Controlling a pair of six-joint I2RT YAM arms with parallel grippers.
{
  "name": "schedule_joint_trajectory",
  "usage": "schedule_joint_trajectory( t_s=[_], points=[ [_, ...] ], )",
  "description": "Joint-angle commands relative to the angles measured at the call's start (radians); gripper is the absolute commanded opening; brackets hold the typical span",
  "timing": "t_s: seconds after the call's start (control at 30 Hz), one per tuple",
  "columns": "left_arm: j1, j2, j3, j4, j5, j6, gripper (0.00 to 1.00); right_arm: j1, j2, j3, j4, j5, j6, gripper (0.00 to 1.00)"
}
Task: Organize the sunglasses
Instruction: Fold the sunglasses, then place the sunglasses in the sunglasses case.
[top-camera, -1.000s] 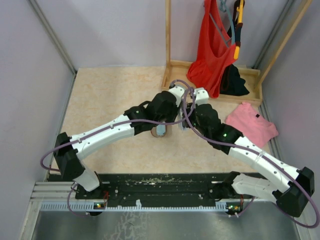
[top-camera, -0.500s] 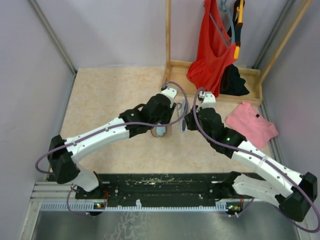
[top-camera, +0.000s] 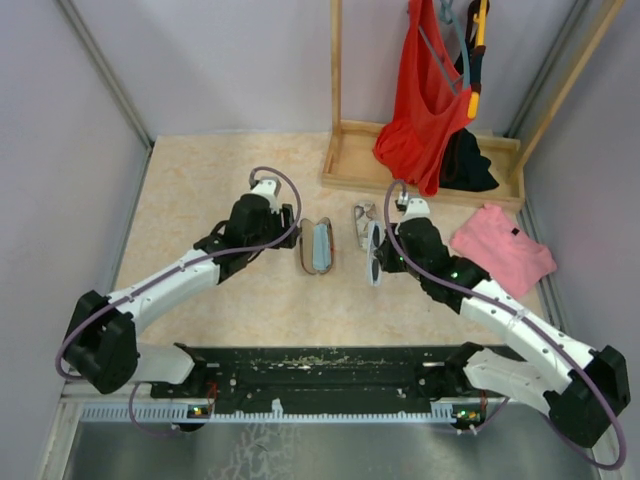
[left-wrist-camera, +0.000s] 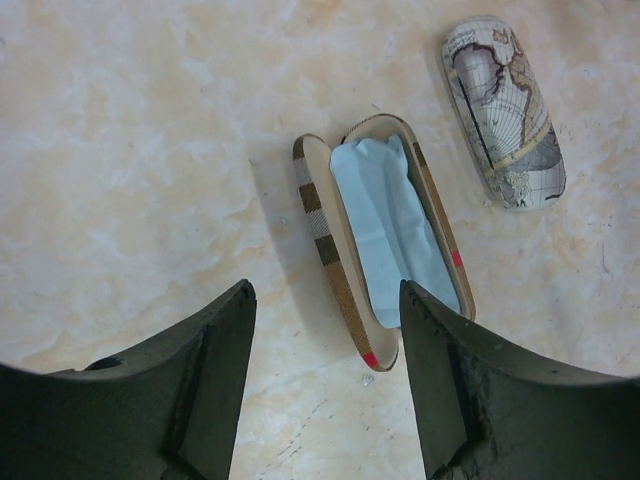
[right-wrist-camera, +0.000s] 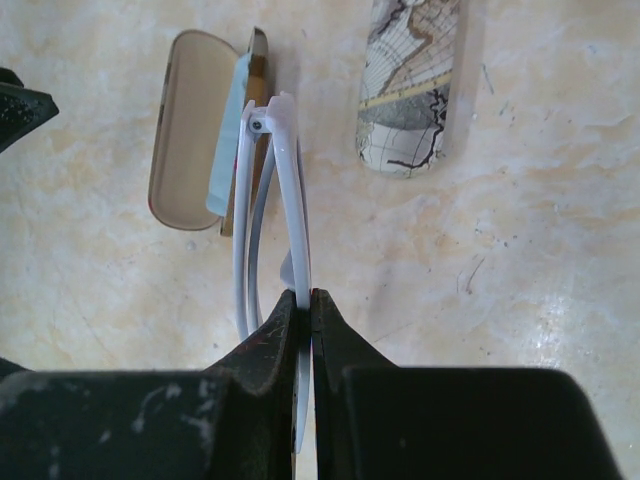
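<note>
Beige tabletop (top-camera: 200, 180): right tool (right-wrist-camera: 302, 300) pinches folded white sunglasses (right-wrist-camera: 288, 200) edge-on, right of the open striped case (left-wrist-camera: 345, 290), likely to drop them in. Left tool (left-wrist-camera: 325, 330) wide, empty, just left of the case. Blue cloth (left-wrist-camera: 395, 230) inside.

White-framed sunglasses (right-wrist-camera: 292, 200): one pair in view, folded, thin white arms closed against the frame. A dark lens shows in the top view (top-camera: 374, 263). The pair is held edge-on, with the frame pinched tight between my right fingers (right-wrist-camera: 268, 345). It sits just right of the open brown-striped case (right-wrist-camera: 185, 130). The hinge end overlaps the case's long edge in the wrist view; contact not resolvable.
</note>
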Motion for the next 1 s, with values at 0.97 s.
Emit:
schedule_joint_trajectory(
  t_s=[0.97],
  points=[
    [0.166, 0.295, -0.264, 0.684, 0.526, -0.238, 0.53, -0.027, 0.623, 0.467, 0.051, -0.246, -0.035, 0.00]
  ],
)
